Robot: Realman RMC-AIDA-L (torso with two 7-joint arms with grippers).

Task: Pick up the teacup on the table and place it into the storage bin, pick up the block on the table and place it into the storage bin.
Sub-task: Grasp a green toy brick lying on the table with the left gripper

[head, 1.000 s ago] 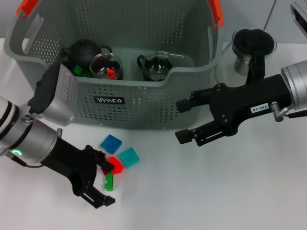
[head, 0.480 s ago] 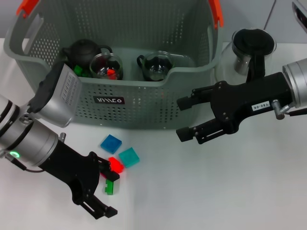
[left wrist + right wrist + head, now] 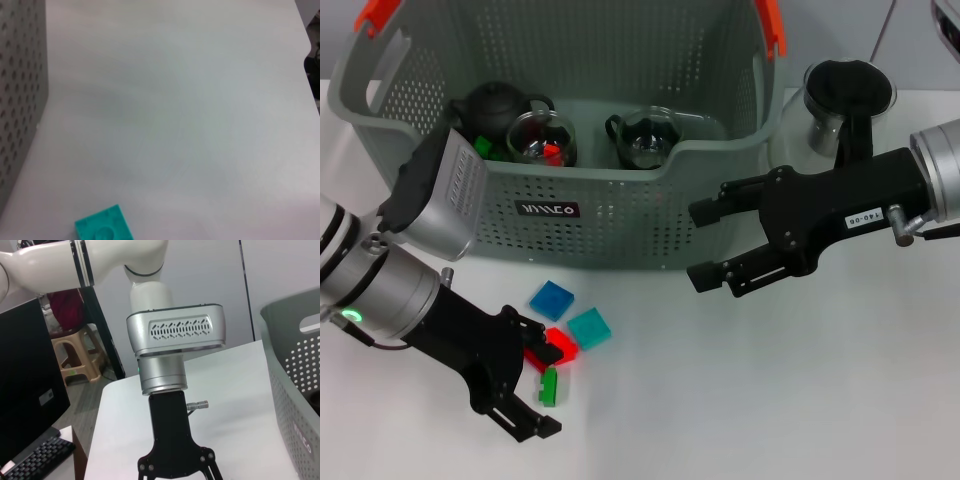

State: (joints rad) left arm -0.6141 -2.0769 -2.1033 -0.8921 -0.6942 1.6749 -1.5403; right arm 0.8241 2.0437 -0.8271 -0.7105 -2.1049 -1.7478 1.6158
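1. The storage bin (image 3: 570, 215) stands at the bench's (image 3: 770, 400) far edge; glass teacups (image 3: 542, 138) and a dark teapot (image 3: 492, 105) sit inside.
2. On the bench in front of the bin lie blue (image 3: 551, 298), teal (image 3: 589, 327), red (image 3: 560, 345) and green (image 3: 549, 385) blocks.
3. The left tool (image 3: 538, 390) is spread wide around the green block, near the bench's near edge.
4. The right tool (image 3: 705, 245), released, hovers beside the bin's front right corner; bare bench lies below it.

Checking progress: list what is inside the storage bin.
Inside the storage bin: a dark teapot, a glass cup holding red blocks, another glass cup, and a green block. The front wall hides the floor.
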